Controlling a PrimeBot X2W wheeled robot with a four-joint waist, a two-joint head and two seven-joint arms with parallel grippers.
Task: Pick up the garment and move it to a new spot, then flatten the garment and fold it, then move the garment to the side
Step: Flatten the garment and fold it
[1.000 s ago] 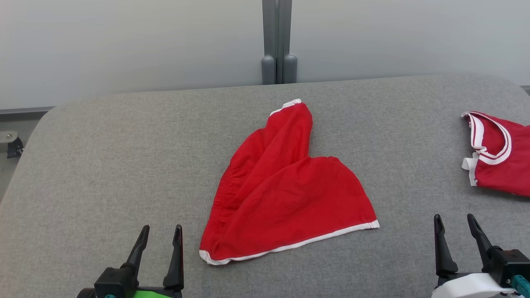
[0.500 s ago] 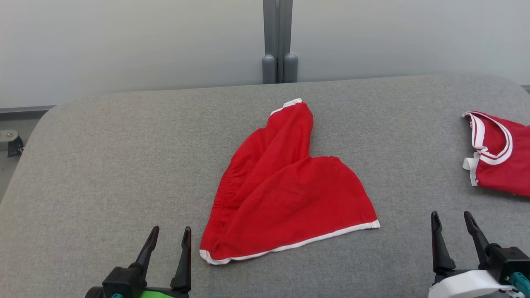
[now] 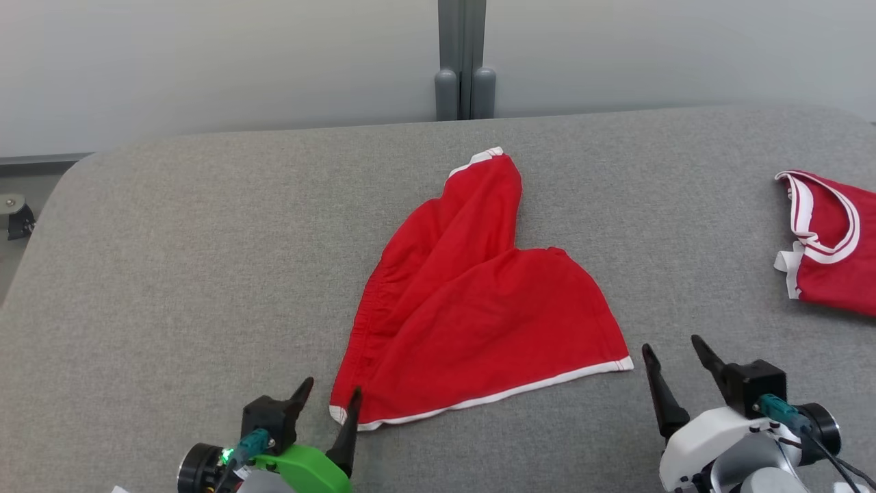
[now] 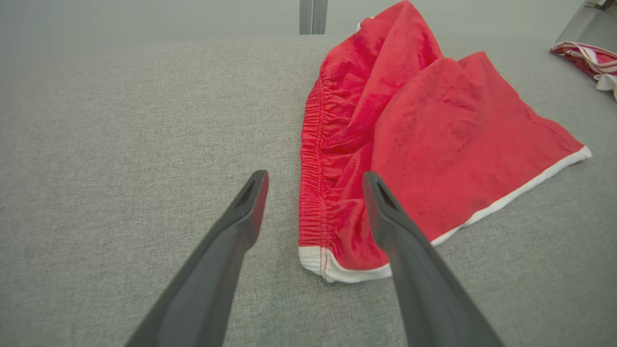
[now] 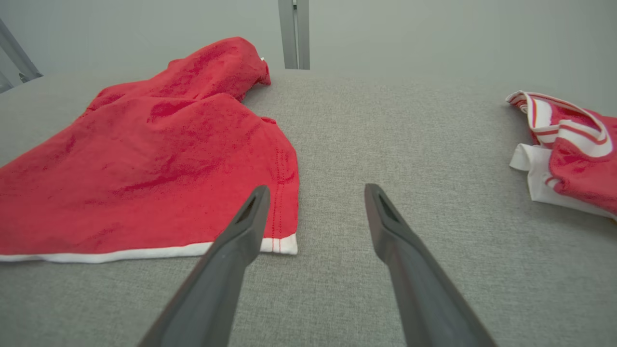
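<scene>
grey table, red garment centre, striped top far right

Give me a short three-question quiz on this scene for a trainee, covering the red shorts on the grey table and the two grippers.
1. True or false: the left gripper is shut on the red white-trimmed cloth shorts.
2. Which part of the shorts lies nearest the right gripper? A: the white hem corner. B: the elastic waistband. C: the far leg tip.
3. What lies near the right edge of the grey padded table?
Key:
1. False. Its fingers are apart, one on either side of the shorts' near corner.
2. A.
3. A second red garment with white striped trim.
</scene>
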